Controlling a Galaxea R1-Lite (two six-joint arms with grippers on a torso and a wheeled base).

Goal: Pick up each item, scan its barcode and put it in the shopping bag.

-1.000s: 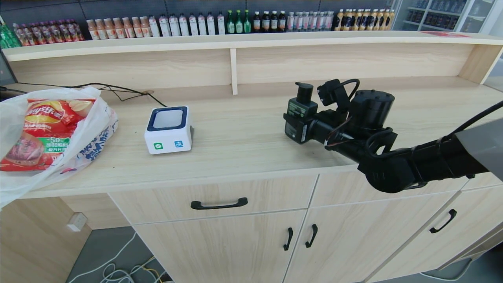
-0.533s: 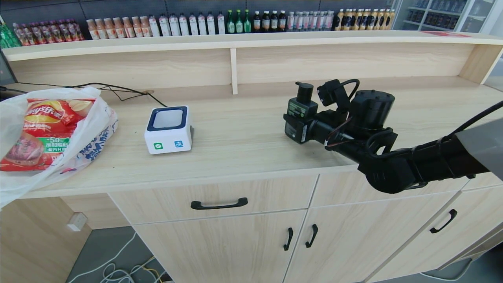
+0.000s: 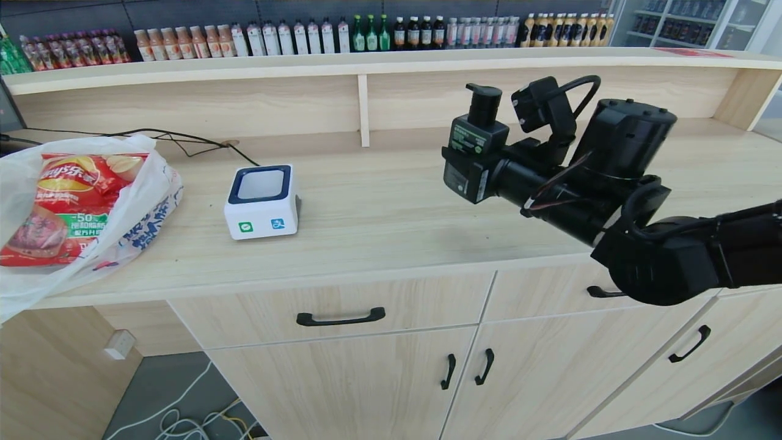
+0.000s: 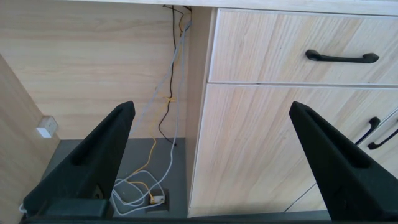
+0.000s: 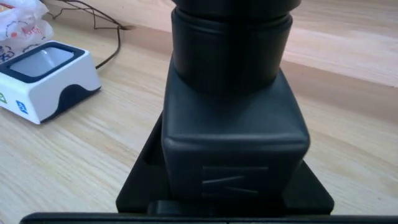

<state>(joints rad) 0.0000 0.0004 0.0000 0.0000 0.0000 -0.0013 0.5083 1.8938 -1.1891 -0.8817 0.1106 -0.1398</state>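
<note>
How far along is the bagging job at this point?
Done: chips and another red packet lie in the bag. In hand: the right gripper holds a dark bottle above the counter, to the right of the scanner, not over it. Left: scan that bottle, then bag it. The left gripper hangs open by the cabinets.

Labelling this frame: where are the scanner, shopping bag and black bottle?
scanner (image 3: 263, 212), head view, white front face.
shopping bag (image 3: 146, 205), head view, white printed side wall.
black bottle (image 3: 473, 156), head view, labelled body.
</note>
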